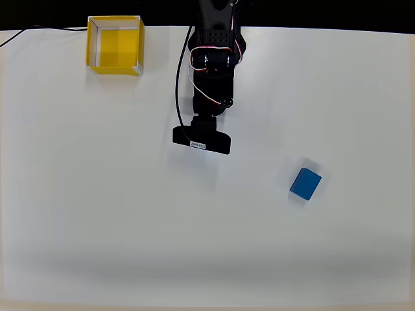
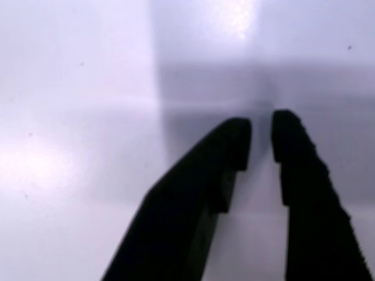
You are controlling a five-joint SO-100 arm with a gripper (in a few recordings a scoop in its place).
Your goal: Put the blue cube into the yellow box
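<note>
The blue cube lies on the white table, right of centre in the overhead view, well apart from the arm. At the far left corner stands the yellow box, open-topped and with nothing inside. The black arm reaches in from the top edge, and its wrist block covers the fingers from above. In the wrist view my gripper hangs over bare table, its two black fingers drawn together to a narrow slit with nothing between them. The cube sits to the right of the wrist block and a little nearer the front.
A black cable runs along the table's back edge left of the box. The white tabletop spreads wide around the cube and the arm.
</note>
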